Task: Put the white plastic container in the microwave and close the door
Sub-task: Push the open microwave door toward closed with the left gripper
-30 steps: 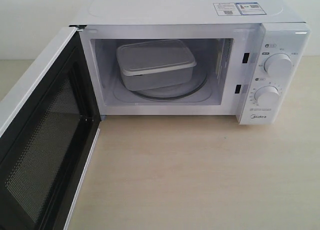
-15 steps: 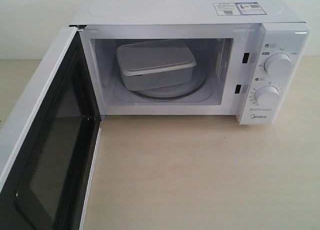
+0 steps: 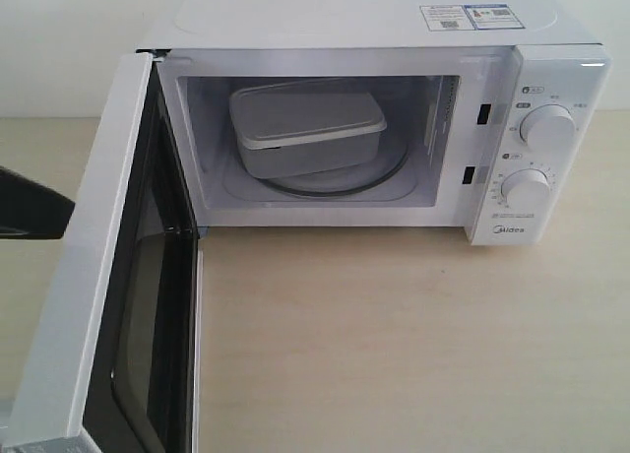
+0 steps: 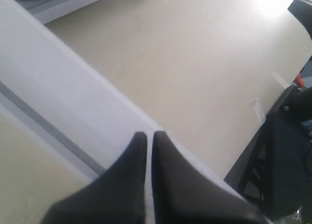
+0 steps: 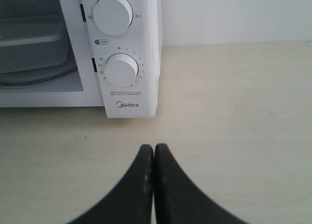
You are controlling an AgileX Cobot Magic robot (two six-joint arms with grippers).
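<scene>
Two grippers on the job, and both are pressed tight together with nothing between them. Over at the left, the left gripper [image 4: 149, 135], black and tapered to a wedge, has its tips right at the outer face of the door [image 3: 84, 276]. That door is smooth white plastic, seen nearly edge-on and standing out roughly square to the front, its dark window and black inner face turned toward the cavity. Whether the tips truly press on it or only sit at the surface, I can't tell. Beyond the door from that gripper, deep in the microwave [image 3: 345, 20], sits the white plastic container [image 3: 307, 128]. It's a translucent, round-cornered box under a flat rimmed lid, lying level on the glass turntable [image 3: 389, 167]. Its long axis runs across the cavity, a touch askew, with one long side facing the opening. Moving right, the control panel carries two round white dials [image 5: 121, 69], one above the other, with printed marks around them. Facing that panel hangs the right gripper [image 5: 154, 148], the same black wedge. It is low over the pale wood-grain table [image 5: 234, 117] and apart from the microwave, with the container ahead of it and off toward the other arm's side.
</scene>
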